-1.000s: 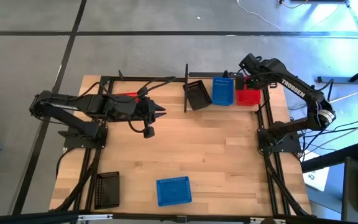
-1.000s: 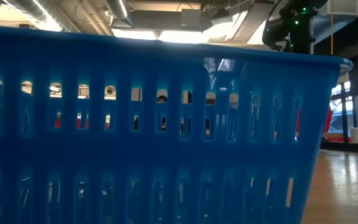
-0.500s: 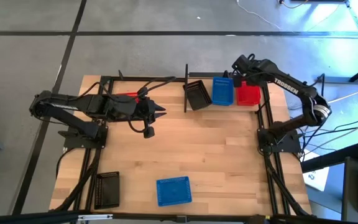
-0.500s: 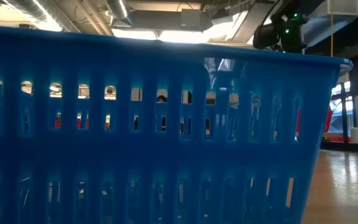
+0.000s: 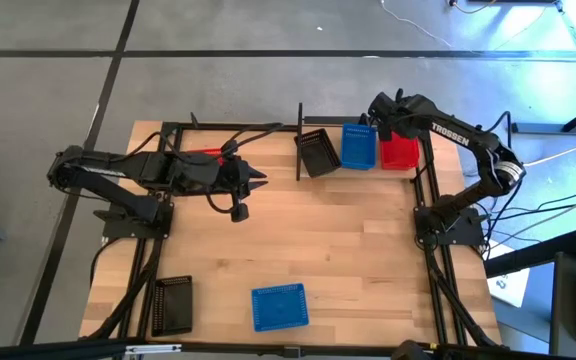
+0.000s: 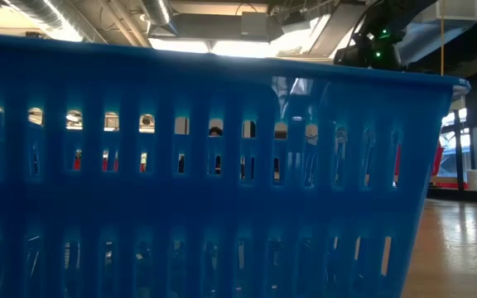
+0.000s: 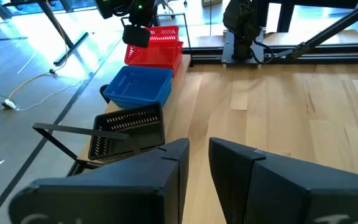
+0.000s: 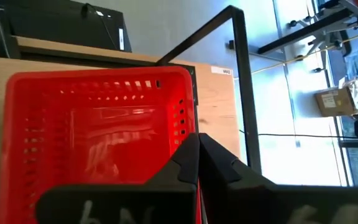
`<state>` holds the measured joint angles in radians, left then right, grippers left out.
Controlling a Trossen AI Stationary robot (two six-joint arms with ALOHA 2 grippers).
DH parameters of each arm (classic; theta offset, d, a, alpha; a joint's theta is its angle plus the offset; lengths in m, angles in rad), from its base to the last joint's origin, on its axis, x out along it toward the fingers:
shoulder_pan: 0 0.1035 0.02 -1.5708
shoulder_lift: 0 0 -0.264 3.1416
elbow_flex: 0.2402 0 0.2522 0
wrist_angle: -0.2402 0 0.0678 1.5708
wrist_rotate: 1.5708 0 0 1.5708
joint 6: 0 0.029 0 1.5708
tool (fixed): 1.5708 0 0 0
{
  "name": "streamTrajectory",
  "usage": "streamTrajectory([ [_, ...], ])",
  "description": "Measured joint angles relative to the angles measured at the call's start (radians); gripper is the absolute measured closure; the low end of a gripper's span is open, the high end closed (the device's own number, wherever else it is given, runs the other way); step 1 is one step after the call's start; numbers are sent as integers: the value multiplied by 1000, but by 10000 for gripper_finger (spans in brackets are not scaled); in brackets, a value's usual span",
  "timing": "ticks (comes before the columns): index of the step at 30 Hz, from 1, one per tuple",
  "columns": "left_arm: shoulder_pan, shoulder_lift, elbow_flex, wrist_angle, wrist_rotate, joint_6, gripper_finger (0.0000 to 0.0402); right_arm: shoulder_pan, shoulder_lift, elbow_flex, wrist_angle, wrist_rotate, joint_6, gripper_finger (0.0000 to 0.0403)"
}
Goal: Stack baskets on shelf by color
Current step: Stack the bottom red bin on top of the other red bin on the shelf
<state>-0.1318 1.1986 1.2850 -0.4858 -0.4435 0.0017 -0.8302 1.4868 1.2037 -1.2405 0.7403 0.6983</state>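
Observation:
The shelf [image 5: 298,140] stands at the table's far edge. It holds a black basket [image 5: 318,153], a blue basket [image 5: 359,146] and a red stack [image 5: 399,152] side by side. The left wrist view shows the same black basket [image 7: 128,130], blue basket [image 7: 138,87] and red stack [image 7: 154,46]. My right gripper [image 5: 376,112] is shut and hangs over the red basket's side wall away from the blue basket. My left gripper [image 5: 261,182] waits at mid-table, narrowly open [image 7: 199,144] and holding nothing. My right gripper [image 8: 196,138] points down beside one side wall of the red basket [image 8: 182,106], at rim height. I cannot tell whether the shut fingertips touch that wall. The basket sits level on the shelf.
A blue basket [image 5: 279,306] and a black basket [image 5: 173,305] lie near the table's near edge. That blue basket [image 6: 205,182] fills the low view. Dark frame rods [image 5: 423,200] run along the table's sides. Bare wood [image 5: 328,230] lies at the centre.
My right gripper has moved a little toward the table's far edge. The baskets on the shelf have not shifted.

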Motion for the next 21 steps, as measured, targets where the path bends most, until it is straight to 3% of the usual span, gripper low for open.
streamTrajectory([
  [9, 0, 0, 0, 0, 0, 1, 347, -18, 0, 0, 18, -2, -23, 402],
  [16, -1, 0, 0, 0, 0, 1, 347, -41, 43, 0, 13, -99, -30, 403],
  [21, -10, 0, 0, 0, 1, 1, 347, -34, 71, 0, 20, -82, -53, 403],
])
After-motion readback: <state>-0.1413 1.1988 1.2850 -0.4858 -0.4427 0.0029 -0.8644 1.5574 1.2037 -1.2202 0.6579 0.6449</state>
